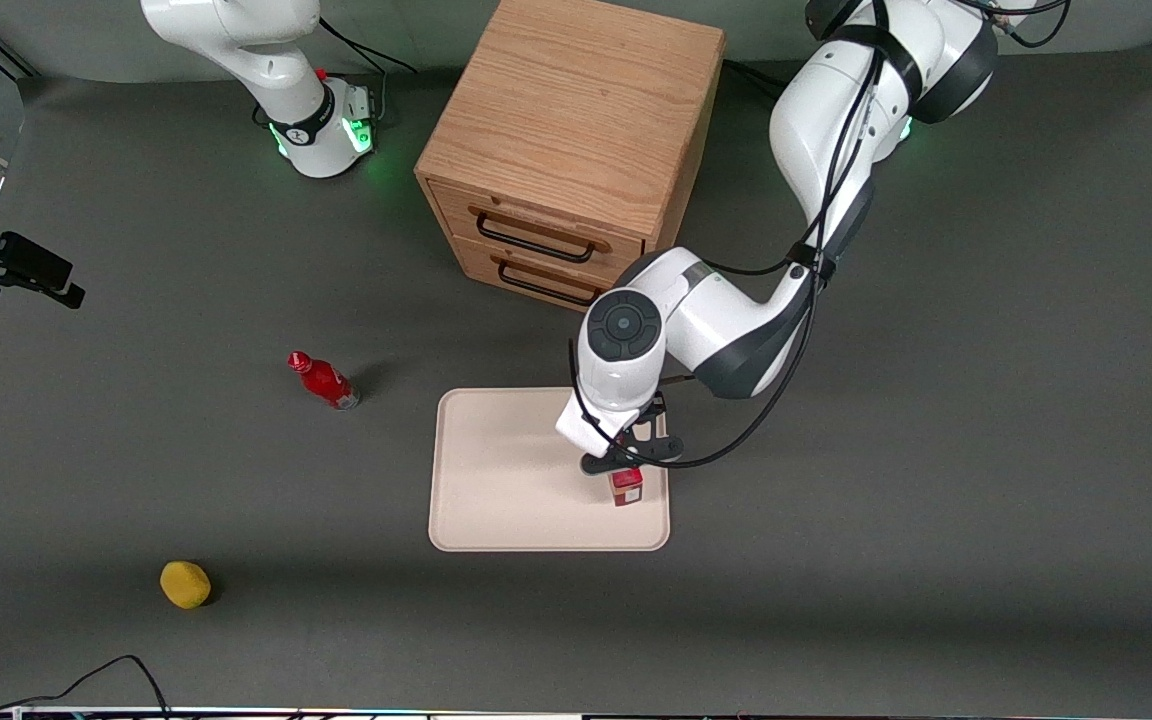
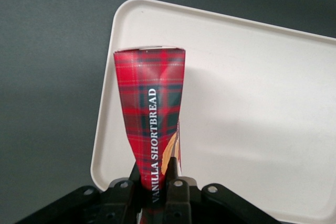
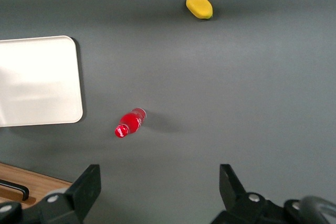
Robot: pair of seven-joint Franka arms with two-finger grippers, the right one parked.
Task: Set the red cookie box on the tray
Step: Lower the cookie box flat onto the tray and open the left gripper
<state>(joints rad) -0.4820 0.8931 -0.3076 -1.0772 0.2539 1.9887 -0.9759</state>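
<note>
Over the tray: tool [image 1: 628,466] hanging above the corner region toward the working arm's end, toward the edge farthest from the front camera.
Tool grip: fingers [image 2: 177,192] closed tight on the red cookie box [image 2: 152,124], pinching it near one end.
Box pose: held roughly level, tartan side with white "VANILLA SHORTBREAD" lettering facing the wrist camera, free end pointing sideways toward the front camera.
Box seen from the front: only a small red piece [image 1: 626,487] showing under the tool, the rest hidden by the wrist.
Box contact: held clear of the tray.
Tray: cream-white [image 1: 506,470], flat on the grey bench [image 1: 936,450], bare apart from the box above that corner; rounded corner visible past the box [image 2: 252,77].
Drawer cabinet: wooden, two black handles [image 1: 566,150], farther from the front camera than the tray.
Red bottle: small, standing upright [image 1: 322,380], beside the tray toward the parked arm's end, well apart from it.
Yellow object: rounded [image 1: 185,584], nearer the front camera than the bottle, toward the parked arm's end.
</note>
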